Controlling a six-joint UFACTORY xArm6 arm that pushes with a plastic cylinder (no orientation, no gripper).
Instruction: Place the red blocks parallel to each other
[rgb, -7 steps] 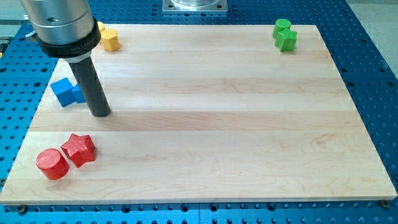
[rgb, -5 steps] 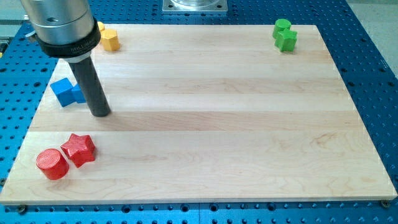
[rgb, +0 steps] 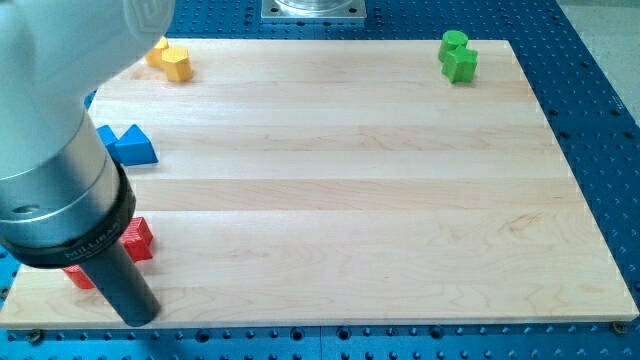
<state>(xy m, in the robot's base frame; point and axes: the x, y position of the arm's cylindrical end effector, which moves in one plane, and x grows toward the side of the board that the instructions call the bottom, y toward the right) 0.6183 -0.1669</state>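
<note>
My tip (rgb: 140, 312) at bench (rgb: 350, 180) lower left, just in front of red blocks (rgb: 137, 239); arm hides most, orientation unclear. No hand here.

Faint raised lettering ran around the black collar (rgb: 75, 240) above my tip (rgb: 140, 315), reading MILLIBAR. No other text, label, number or sign appeared on the blocks or the wooden board (rgb: 340, 190).
</note>
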